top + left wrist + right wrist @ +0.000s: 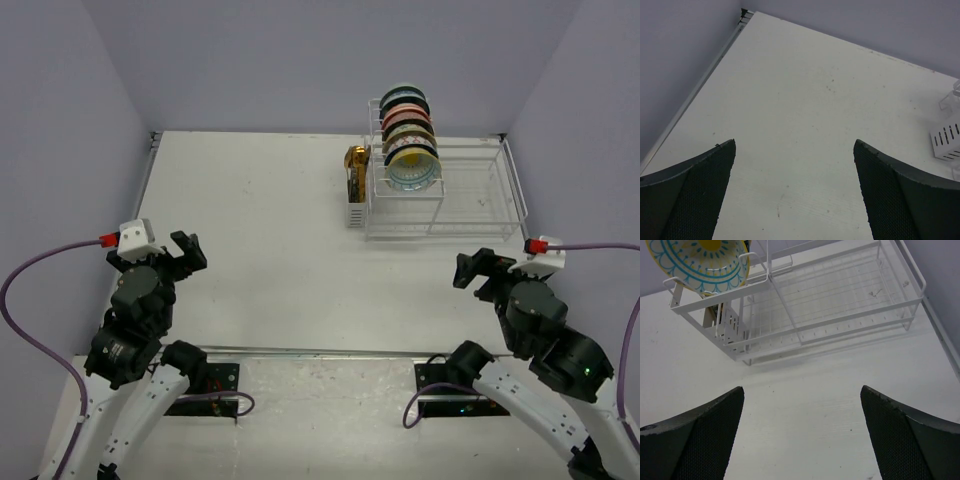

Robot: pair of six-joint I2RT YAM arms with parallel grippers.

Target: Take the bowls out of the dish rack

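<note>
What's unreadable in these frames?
Top external: bowls stand in a row on edge, each hiding the next; count and inner patterns unclear.
Right wrist: front bowl cut off by the top edge.
Left wrist: dish rack cut off by the right edge; no bowls visible.

Dish rack [445,190] was white wire. Bowls [406,125] had dark rims, with orange-red, pinkish and pale teal insides. Front bowl [700,262] was cream with teal scallop lines, teal dashes and a yellow centre. Utensil holder [355,168] was white. Table [260,220] was off-white, wall [300,60] pale lavender-grey. Left gripper [794,145] and right gripper [802,390] were black, with mesh-textured pads. Cable [40,262] was purple, its plug [106,240] red.
</note>
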